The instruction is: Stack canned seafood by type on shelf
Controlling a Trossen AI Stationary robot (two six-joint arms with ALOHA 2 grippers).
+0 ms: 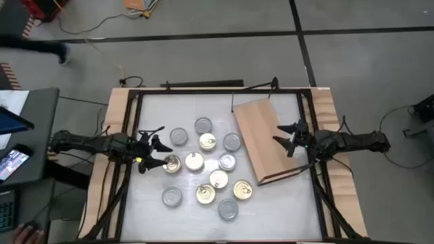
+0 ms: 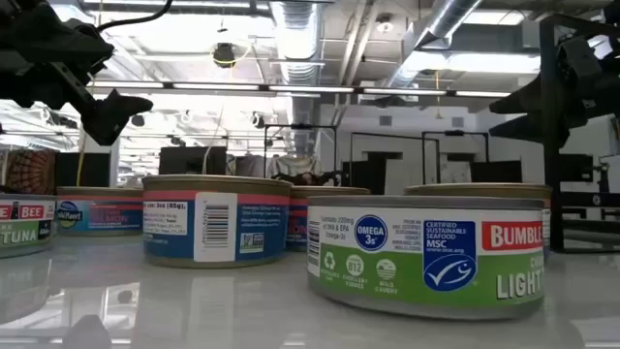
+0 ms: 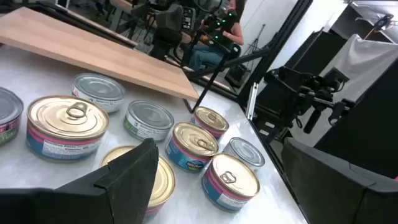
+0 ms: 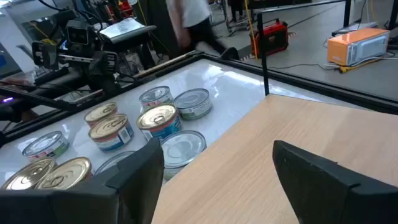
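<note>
Several round seafood tins stand in a cluster on the white tabletop, some with gold pull-tab lids and some with silver lids. The shelf, a light wooden board, lies at a slant to the right of the cluster. My left gripper is open and hovers at the cluster's left edge. A gold-lidded tin shows just past one of its fingers. My right gripper is open above the shelf. In the low view both grippers hang above the tins.
Black frame rails and pale wooden rims run along the table's left and right sides. A thin black rod slants up near the shelf's corner. Desk gear sits beyond the left edge. A person moves in the room beyond.
</note>
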